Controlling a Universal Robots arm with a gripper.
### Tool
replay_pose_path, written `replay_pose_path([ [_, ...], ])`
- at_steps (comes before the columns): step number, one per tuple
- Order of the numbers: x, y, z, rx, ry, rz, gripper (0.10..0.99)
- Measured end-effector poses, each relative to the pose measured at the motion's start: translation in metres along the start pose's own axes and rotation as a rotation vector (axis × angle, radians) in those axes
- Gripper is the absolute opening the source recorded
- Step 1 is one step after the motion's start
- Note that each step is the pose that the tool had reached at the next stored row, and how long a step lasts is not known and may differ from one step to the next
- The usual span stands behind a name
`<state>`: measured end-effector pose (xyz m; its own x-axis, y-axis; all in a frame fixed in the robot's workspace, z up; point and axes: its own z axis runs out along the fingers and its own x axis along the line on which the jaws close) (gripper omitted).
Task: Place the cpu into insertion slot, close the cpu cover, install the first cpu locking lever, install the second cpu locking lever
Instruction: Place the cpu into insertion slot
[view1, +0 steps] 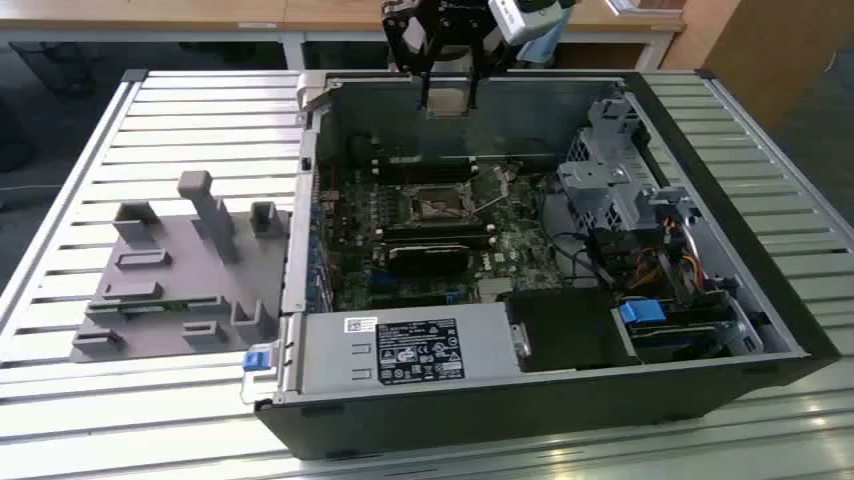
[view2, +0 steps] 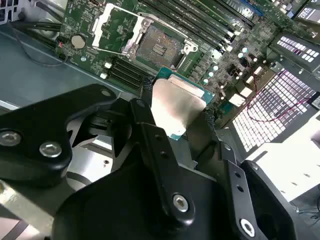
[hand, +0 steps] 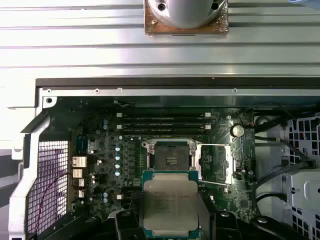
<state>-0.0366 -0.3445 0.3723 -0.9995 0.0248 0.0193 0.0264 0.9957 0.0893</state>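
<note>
My gripper (view1: 447, 98) hangs over the back wall of the open computer case (view1: 747, 290), shut on the cpu (view1: 449, 101), a flat square chip with a dull silver top. In both wrist views the black fingers (view2: 150, 135) clamp the cpu (view2: 175, 107) (hand: 170, 202) by two opposite edges. Below it, on the green motherboard, the insertion slot (hand: 170, 157) (view2: 160, 47) (view1: 437, 205) lies bare. The cpu cover (hand: 227, 162) (view2: 117, 25) is swung open beside the slot. Two thin locking levers (hand: 215, 145) stand unlatched next to it.
Memory slots (hand: 165, 120) run along one side of the socket, and a black module (view1: 427, 252) lies on the other. A power supply (view1: 400, 350) and a drive cage (view1: 614, 190) occupy the case. A grey fixture plate (view1: 174, 270) sits on the slatted table at the exterior view's left.
</note>
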Motion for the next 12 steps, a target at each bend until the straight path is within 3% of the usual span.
replay_pose_path([
  [8, 0.0, 0.0, 0.0, 0.0, -0.0005, 0.005, 0.525],
  [12, 0.0, 0.0, 0.0002, -0.001, -0.005, 0.056, 0.525],
])
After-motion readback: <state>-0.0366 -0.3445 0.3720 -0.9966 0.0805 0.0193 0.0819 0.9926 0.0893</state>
